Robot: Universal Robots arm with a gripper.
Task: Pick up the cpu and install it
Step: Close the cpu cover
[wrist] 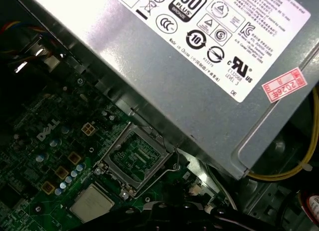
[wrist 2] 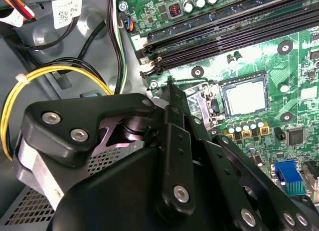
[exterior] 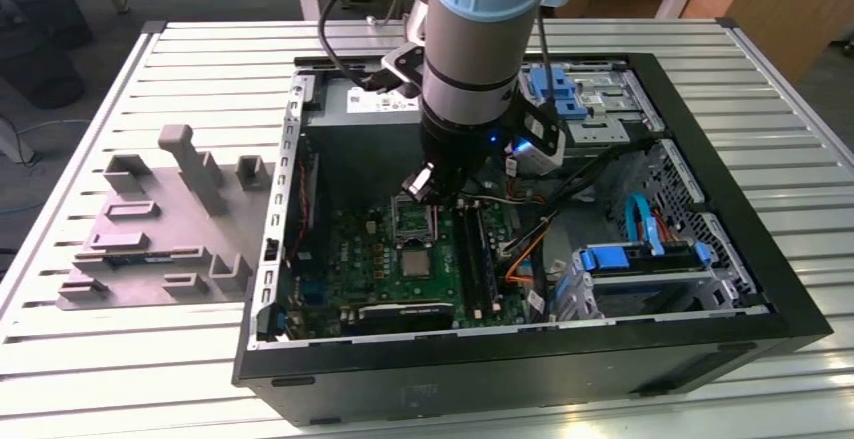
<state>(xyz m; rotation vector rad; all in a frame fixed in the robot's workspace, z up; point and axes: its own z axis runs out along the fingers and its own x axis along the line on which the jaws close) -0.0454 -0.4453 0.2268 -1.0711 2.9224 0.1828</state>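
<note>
The cpu (exterior: 418, 263) is a small silvery square lying flat in its socket on the green motherboard (exterior: 360, 259); it also shows in both wrist views (wrist 2: 244, 97) (wrist: 91, 203). Right beside it the dark metal socket frame (wrist: 135, 159) stands flipped open, with board showing through its window. My gripper (exterior: 423, 187) hangs inside the open computer case, low over the board just beyond the socket frame in the exterior view. Nothing hangs from it. In the second wrist view its black body (wrist 2: 169, 89) is in the foreground, a short way off the cpu.
The grey power-supply box (wrist: 199, 66) sits close beside the socket. Memory slots (wrist 2: 234, 29) run along the board, and yellow and black cables (wrist 2: 60, 74) loop nearby. Drive cages with blue clips (exterior: 627, 259) line the case's right. A grey plastic tray (exterior: 160, 229) lies outside at the exterior view's left.
</note>
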